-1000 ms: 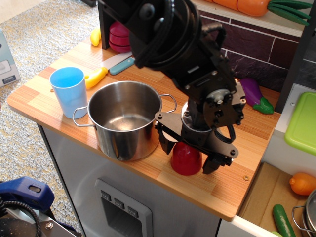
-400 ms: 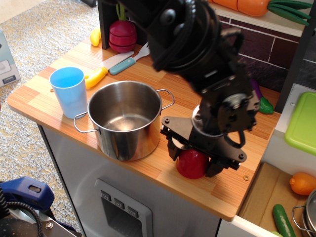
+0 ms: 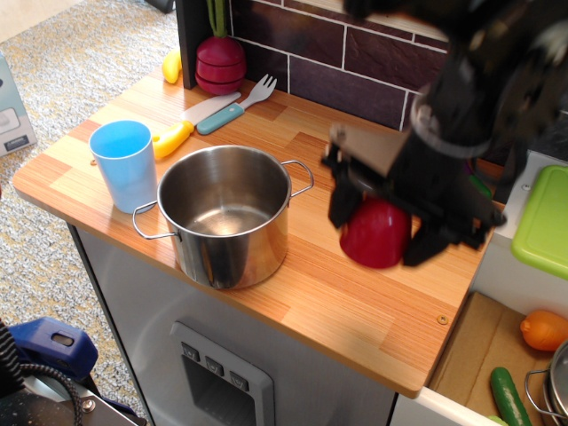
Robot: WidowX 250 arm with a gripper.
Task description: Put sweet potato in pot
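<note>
Since the earlier frames, the sweet potato [image 3: 376,232] has left the counter surface: it sat on the wood just right of the pot, and I now see it raised clear of the wood, and the arm has pulled up and to the right with it. My gripper [image 3: 380,232] has its two dark fingers closed against the sweet potato's sides, one finger [image 3: 344,197] on the left and one on the right, pinching it. The arm is motion-blurred, so I cannot read finer finger detail.

The sweet potato hangs to the right of the pot [image 3: 224,211], apart from it and not over its opening. The pot stands upright near the front edge of the wooden counter [image 3: 346,302], with nothing visible inside. Its right wire handle [image 3: 300,177] points toward the gripper.

A light blue cup [image 3: 125,162] stands upright just left of the pot. Behind the cup lie a yellow-handled knife [image 3: 186,124] and a fork with a teal handle [image 3: 238,106]. A dark red radish [image 3: 220,62] sits at the back left corner against the brick-pattern wall [image 3: 355,75]. A green lid [image 3: 543,222] shows at the right edge.
</note>
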